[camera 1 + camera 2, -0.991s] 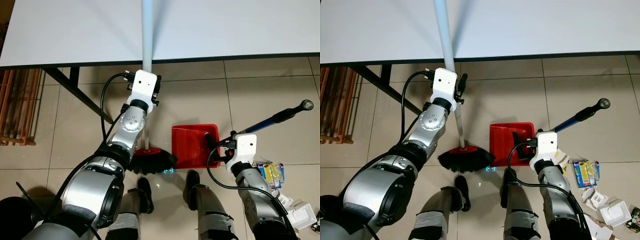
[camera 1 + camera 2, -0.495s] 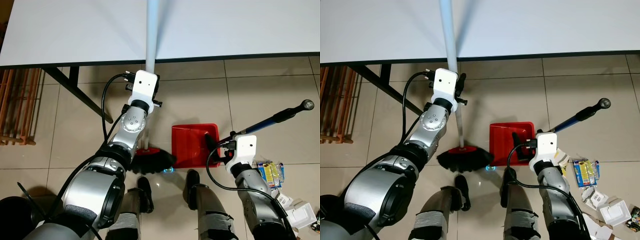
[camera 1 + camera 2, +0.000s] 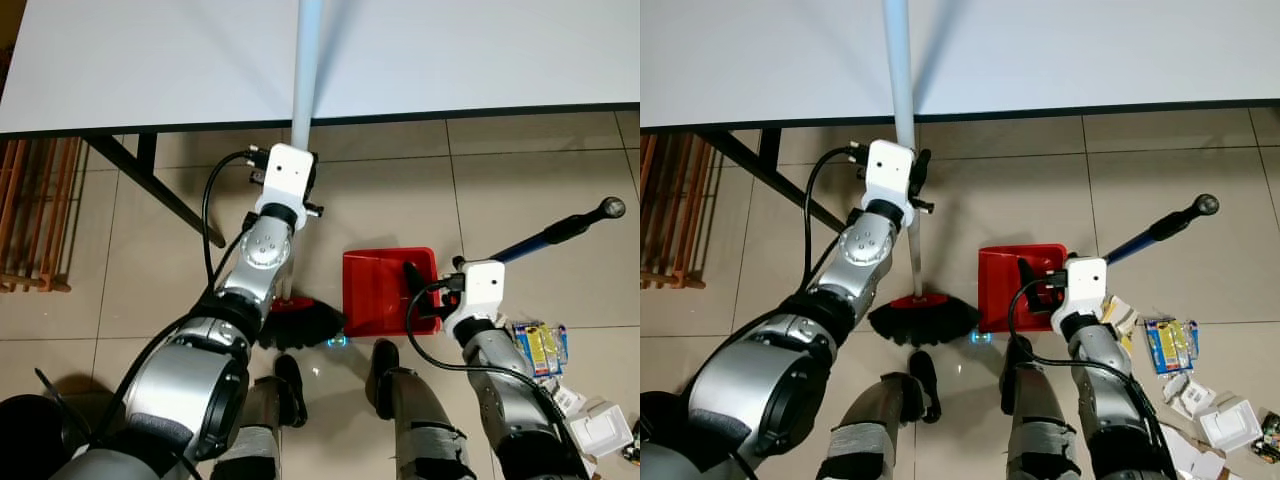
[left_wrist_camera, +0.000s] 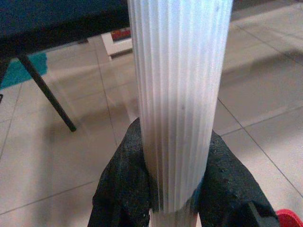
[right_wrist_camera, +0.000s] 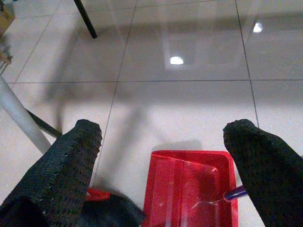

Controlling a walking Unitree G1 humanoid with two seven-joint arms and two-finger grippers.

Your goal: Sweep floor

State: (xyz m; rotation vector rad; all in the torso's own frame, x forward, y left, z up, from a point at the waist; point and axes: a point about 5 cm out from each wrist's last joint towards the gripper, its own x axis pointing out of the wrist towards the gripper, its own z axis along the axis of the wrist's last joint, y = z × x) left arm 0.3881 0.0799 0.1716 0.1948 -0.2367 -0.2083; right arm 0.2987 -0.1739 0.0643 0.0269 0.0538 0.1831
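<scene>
Red dustpan (image 3: 1018,288) flat on tiled floor (image 3: 980,200), just beside broom (image 3: 910,318); open tile between dustpan and white worktop (image 3: 1040,50) edge. Left gripper (image 4: 170,189) jaws clamp the broom pole; right gripper (image 5: 165,151) jaws spread above dustpan.

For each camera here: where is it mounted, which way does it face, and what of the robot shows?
Left and right eye views: head, looking down past both arms at broom and red dustpan.
Left wrist view: looks along left gripper, shut on white broom pole.
Right wrist view: looks between open right gripper fingers at the dustpan.
Shared: dustpan, tiled floor.
</scene>
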